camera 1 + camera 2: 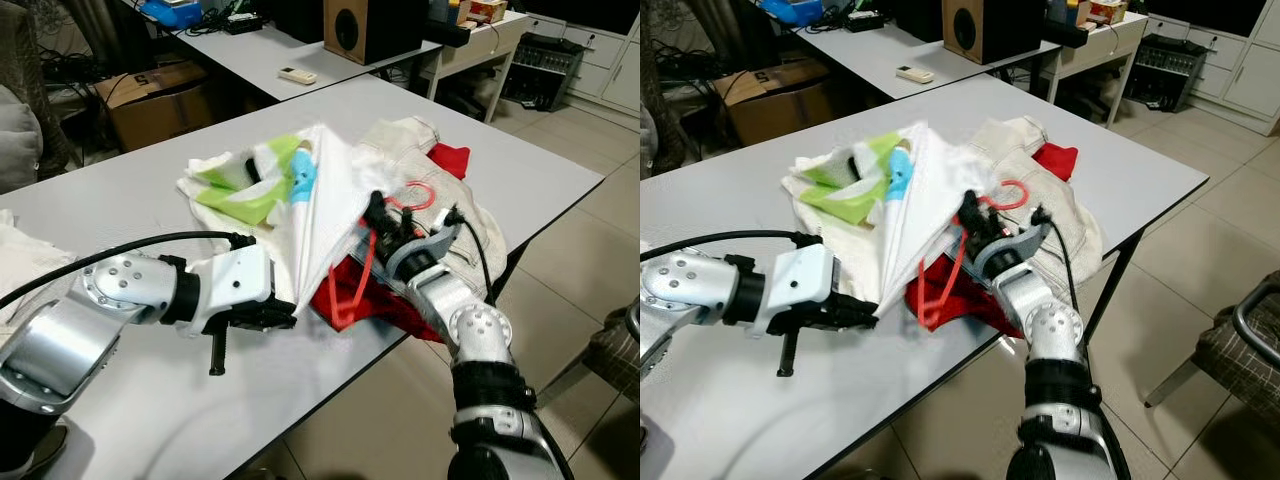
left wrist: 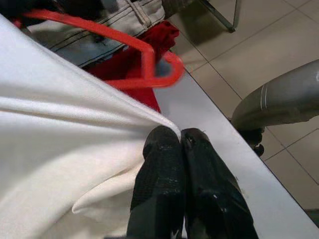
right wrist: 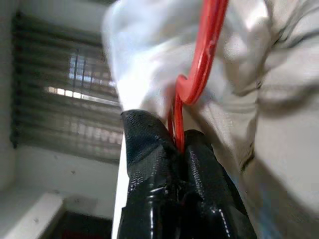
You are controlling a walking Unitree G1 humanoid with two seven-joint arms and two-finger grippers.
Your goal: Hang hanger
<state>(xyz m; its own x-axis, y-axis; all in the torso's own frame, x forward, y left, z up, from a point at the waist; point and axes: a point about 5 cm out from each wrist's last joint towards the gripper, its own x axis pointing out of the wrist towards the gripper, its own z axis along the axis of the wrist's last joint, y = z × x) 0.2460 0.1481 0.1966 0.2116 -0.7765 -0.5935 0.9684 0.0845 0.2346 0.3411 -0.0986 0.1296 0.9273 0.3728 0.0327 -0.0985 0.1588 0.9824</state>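
Note:
A red plastic hanger (image 1: 348,288) lies half under a white garment (image 1: 325,190) in the clothes pile on the grey table (image 1: 150,190). Its hook (image 1: 420,195) rests on beige cloth. My right gripper (image 1: 385,222) is shut on the hanger's neck, and the right wrist view shows the red wire (image 3: 202,59) pinched between the black fingers (image 3: 149,149). My left gripper (image 1: 285,312) is shut on the white garment's lower edge near the table's front. The left wrist view shows the fabric (image 2: 60,134) held at the fingertips (image 2: 162,149), with the hanger's corner (image 2: 149,55) just beyond.
Beige denim (image 1: 470,220), a red cloth (image 1: 452,158) and a green-and-white cloth (image 1: 235,190) make up the pile. The table's front edge runs close under the right arm. A chair (image 1: 615,350) stands at the right. A second table with a speaker (image 1: 365,28) and a remote (image 1: 297,74) stands behind.

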